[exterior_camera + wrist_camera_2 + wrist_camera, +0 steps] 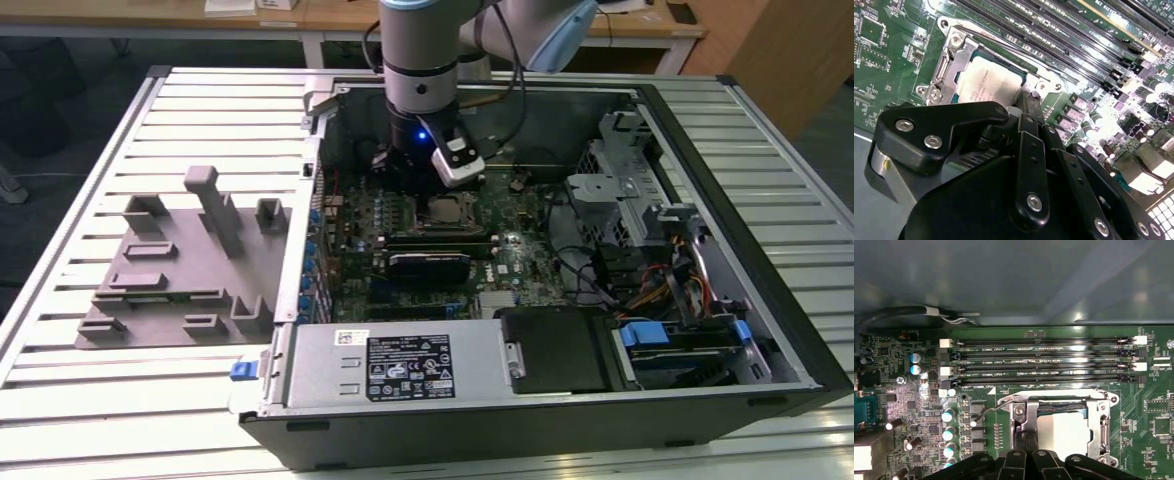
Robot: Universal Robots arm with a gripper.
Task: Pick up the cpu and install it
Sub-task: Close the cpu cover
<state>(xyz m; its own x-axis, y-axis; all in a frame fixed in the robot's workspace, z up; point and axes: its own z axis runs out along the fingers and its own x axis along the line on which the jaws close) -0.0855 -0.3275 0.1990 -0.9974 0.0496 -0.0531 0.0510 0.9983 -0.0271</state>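
Black gripper (1029,102) near the exterior view's centre, I see jaws closed together, holding nothing | tips beside bright metal socket frame (961,52) | shiny silver square cpu (986,82) seated inside.

One chip (988,82) is sitting in one socket (960,56), four memory slots (1044,358) are lying beside it, all inside one computer case (534,430).

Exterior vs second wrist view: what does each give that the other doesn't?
Exterior: the whole open case, its power supply, the grey fixture plate on the exterior view's left, and the arm reaching in. Second wrist: the screws on the socket frame, close up. Both: the cpu lying inside that frame, with the pincer at its edge.
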